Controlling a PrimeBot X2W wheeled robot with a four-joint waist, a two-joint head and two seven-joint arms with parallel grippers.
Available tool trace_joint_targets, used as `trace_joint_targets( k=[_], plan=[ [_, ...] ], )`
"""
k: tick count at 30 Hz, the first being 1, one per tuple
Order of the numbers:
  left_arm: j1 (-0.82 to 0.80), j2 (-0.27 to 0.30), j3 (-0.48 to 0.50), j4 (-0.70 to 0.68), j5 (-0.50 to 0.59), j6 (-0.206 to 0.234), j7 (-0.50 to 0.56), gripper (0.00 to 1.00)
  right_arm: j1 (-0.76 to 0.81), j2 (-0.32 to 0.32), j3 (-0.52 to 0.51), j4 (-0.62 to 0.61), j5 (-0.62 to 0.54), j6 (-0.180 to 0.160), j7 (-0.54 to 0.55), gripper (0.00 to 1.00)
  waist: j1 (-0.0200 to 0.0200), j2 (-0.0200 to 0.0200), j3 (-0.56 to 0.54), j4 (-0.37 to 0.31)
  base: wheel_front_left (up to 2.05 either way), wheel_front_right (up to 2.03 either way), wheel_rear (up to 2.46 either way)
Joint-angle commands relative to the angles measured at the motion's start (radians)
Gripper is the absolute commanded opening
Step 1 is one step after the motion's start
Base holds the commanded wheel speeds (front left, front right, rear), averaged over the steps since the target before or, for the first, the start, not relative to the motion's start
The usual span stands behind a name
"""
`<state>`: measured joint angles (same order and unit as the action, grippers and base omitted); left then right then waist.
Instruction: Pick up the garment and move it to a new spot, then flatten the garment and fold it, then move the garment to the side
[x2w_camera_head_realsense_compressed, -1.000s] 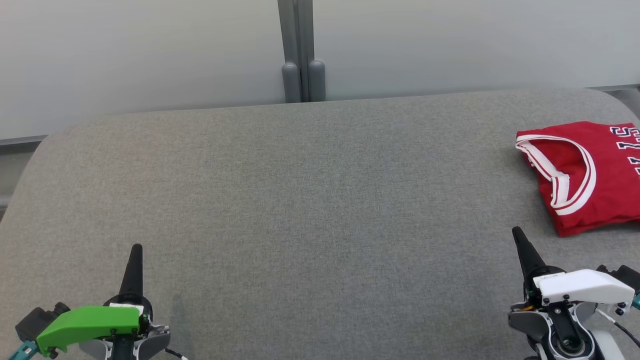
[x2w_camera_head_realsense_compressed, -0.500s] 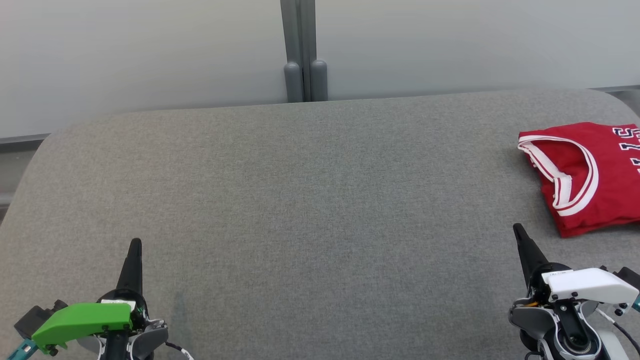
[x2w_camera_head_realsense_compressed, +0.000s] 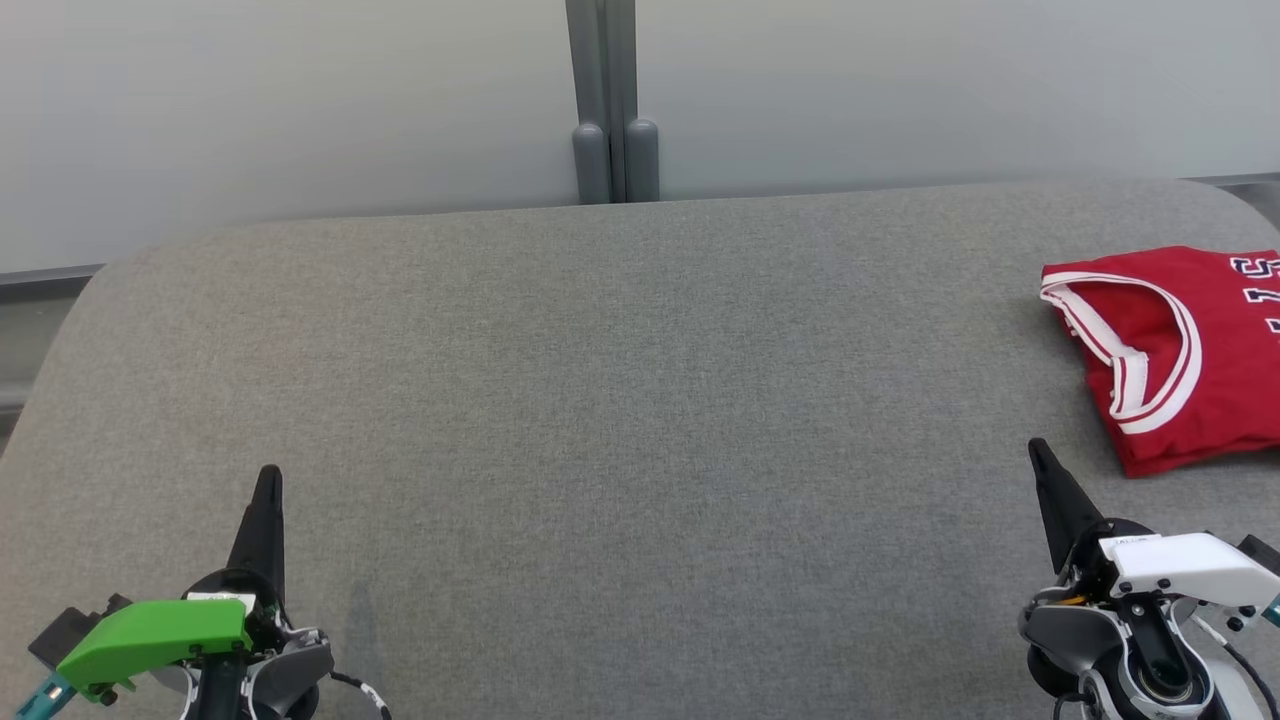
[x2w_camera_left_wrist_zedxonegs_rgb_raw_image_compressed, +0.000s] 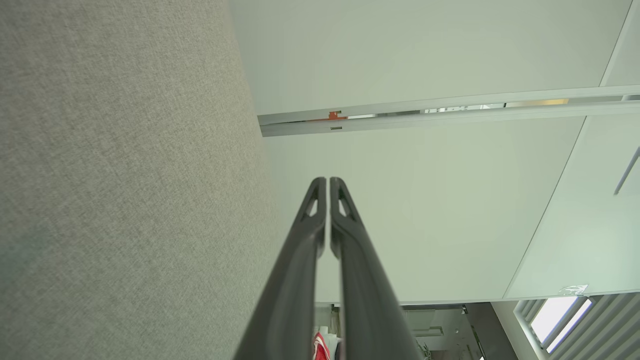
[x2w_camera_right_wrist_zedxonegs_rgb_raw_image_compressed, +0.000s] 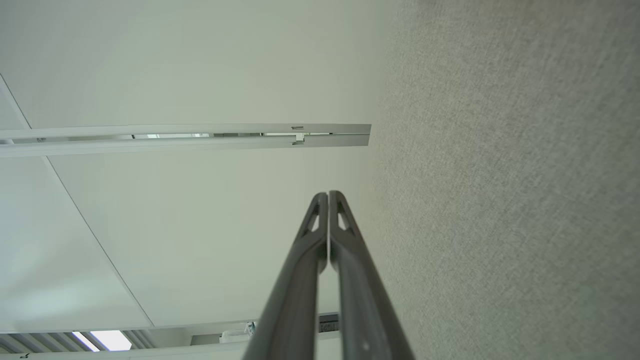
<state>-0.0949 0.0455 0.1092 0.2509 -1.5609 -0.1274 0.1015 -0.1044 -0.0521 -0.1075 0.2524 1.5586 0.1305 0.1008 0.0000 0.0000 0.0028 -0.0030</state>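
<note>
The garment (x2w_camera_head_realsense_compressed: 1190, 350) is a red jersey with white trim and dark lettering, lying folded at the far right of the grey table (x2w_camera_head_realsense_compressed: 620, 400), partly cut by the frame edge. My right gripper (x2w_camera_head_realsense_compressed: 1036, 450) stands at the lower right, a little short of the garment's near corner, shut and holding nothing. At the lower left my left gripper (x2w_camera_head_realsense_compressed: 268, 475) is also shut and empty, far from the garment. Each wrist view shows its own fingers pressed together: left gripper (x2w_camera_left_wrist_zedxonegs_rgb_raw_image_compressed: 327, 181), right gripper (x2w_camera_right_wrist_zedxonegs_rgb_raw_image_compressed: 328, 195). A sliver of red (x2w_camera_left_wrist_zedxonegs_rgb_raw_image_compressed: 319, 347) shows low in the left wrist view.
A pale frosted wall runs behind the table, with a grey post (x2w_camera_head_realsense_compressed: 612, 100) at its middle. The table (x2w_camera_left_wrist_zedxonegs_rgb_raw_image_compressed: 125, 175) has rounded far corners and a wide bare grey surface between my two grippers (x2w_camera_right_wrist_zedxonegs_rgb_raw_image_compressed: 500, 200).
The whole head view has drifted slightly, so the camera has moved. Both grippers sit a bit higher in the view and stay shut. The garment lies as before.
</note>
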Motion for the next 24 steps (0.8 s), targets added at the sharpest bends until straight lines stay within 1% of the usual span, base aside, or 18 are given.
trace_joint_targets(
  k=[1,7,24],
  plan=[
    [-0.020,0.008,0.005,-0.005,-0.022,-0.006,0.005,0.00,-0.007,0.001,-0.004,-0.008,0.021,0.000,0.006,0.00,0.0000,0.0000,0.000,0.001,0.00,0.00,0.00],
    [-0.021,0.008,0.007,-0.008,-0.057,-0.006,0.016,0.00,-0.007,0.003,-0.009,-0.012,0.059,0.000,0.017,0.00,0.0000,0.0000,0.000,0.003,0.00,0.00,0.00],
    [-0.019,0.008,0.007,-0.007,-0.052,-0.006,0.016,0.00,-0.006,0.002,-0.009,-0.011,0.057,0.000,0.017,0.00,0.0000,0.0000,0.000,0.003,0.00,0.00,0.00]
  ],
)
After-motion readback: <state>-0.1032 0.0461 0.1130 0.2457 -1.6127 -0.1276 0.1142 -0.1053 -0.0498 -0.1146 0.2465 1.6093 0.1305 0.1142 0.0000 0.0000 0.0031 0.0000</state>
